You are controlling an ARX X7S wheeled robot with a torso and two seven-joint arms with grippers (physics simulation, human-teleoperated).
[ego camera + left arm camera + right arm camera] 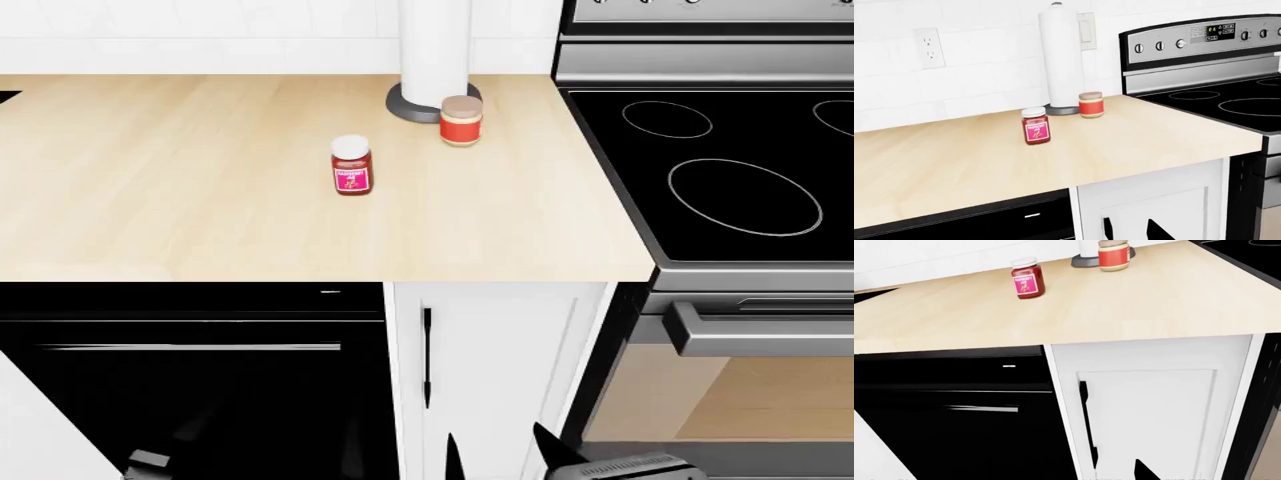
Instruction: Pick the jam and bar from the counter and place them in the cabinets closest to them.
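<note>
Jam: jam (351,166) stands upright on the counter (174,200), a little left of the middle in the upper part of the head picture. White lid on top, pink label facing me. Nothing touches it.
Why it sits there: I think it is just waiting for me. I have not picked it up yet.
Bar: I cannot see the bar in any picture.
Other jar: tan-lid jar (462,120) stands up and to the right of the jam, just beside the paper towel holder (434,60). I should leave that one alone.
Stove: black stove top (727,170) fills the right side of the head picture.
Cabinet: white cabinet door (501,380) is shut, below the counter edge, low and a bit right of the jam. I guess this is the closest one.
My right fingers: right gripper (497,452) shows as dark tips at the bottom of the head picture, spread apart, holding nothing.
My left fingers: left gripper (1129,229) shows two dark tips at the bottom of its own picture, parted, touching nothing.
Why my arms are low: both hang in front of the cabinets, well apart from the jam.
</note>
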